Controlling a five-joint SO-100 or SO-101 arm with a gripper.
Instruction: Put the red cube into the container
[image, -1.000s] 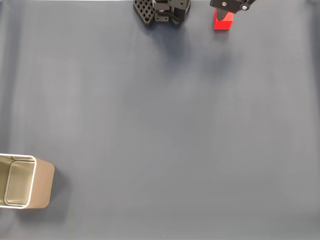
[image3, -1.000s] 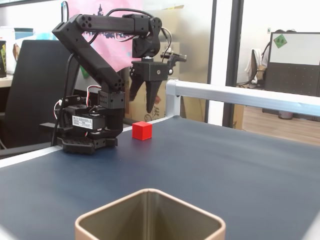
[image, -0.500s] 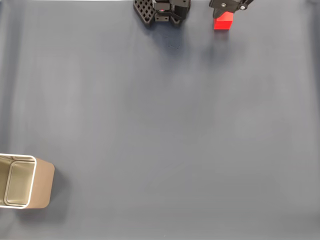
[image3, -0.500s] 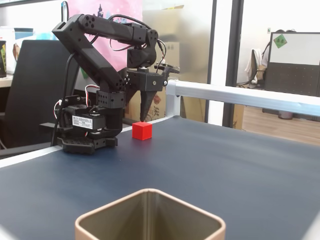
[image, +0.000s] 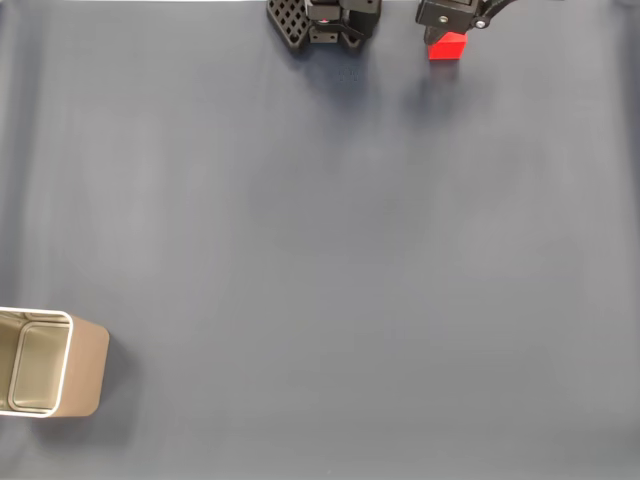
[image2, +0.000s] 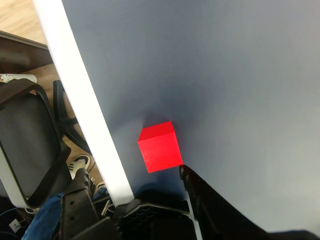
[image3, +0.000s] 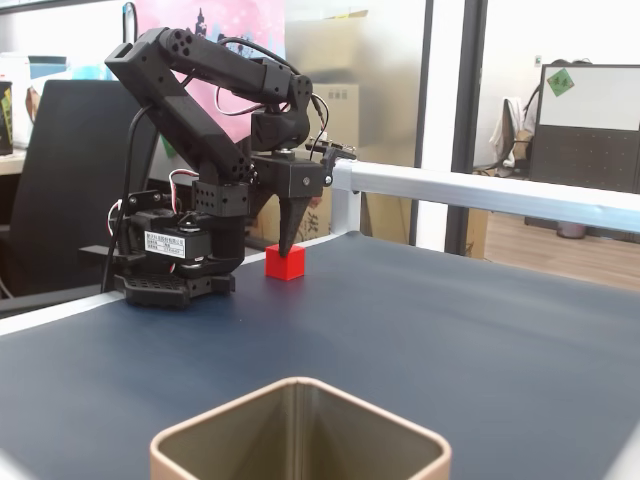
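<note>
The red cube (image: 446, 47) rests on the dark blue mat at its far top edge, right of the arm's base (image: 325, 20). My gripper (image: 450, 20) hangs directly over it, open. In the wrist view the red cube (image2: 160, 146) lies between the spread fingers, close to the right fingertip (image2: 187, 177), beside a white rail (image2: 85, 100). In a fixed view from the side, the gripper (image3: 286, 246) points down with its tip at the top of the cube (image3: 285, 264). The container (image: 45, 362) stands far off at the lower left, its rim (image3: 300, 388) close to that side camera.
The white rail (image3: 480, 190) runs along the mat's edge right behind the cube. A black office chair (image2: 30, 145) stands beyond the rail. A wide stretch of bare mat (image: 330, 250) lies between cube and container.
The gripper has come down from well above the cube until its tip is at the cube's top. Cube and container have not moved.
</note>
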